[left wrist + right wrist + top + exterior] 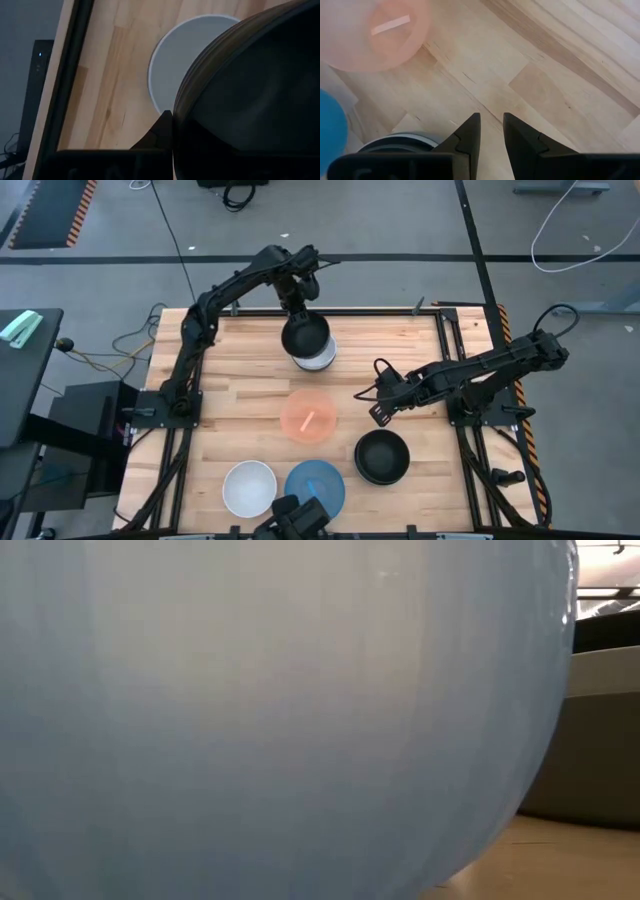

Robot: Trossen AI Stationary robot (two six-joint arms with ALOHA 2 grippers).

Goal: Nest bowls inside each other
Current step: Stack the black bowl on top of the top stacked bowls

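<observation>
My left gripper [298, 308] is at the table's far middle, shut on a black bowl [305, 335]. That bowl hangs over a white bowl [320, 360] standing on the wood; the white bowl [175, 60] also shows in the left wrist view. A salmon-pink bowl [308, 415] stands mid-table. A second black bowl [381, 456], a blue bowl [314, 486] and another white bowl [249, 487] stand near the front edge. My right gripper [491, 127] hovers open over bare wood between the pink and the near black bowl, holding nothing. My left gripper holds the black bowl by its rim [177, 105]. One finger [161, 127] shows outside the wall; the other shows dark inside the bowl. The fingers come steeply from above. The bowl hangs below them, partly over the white bowl; whether the two bowls touch I cannot tell.
The blue bowl [280, 720] stands right in front of the low camera and fills its view. A dark rail [75, 60] runs along the table's far edge. Bare wood lies at the table's left and at its far right.
</observation>
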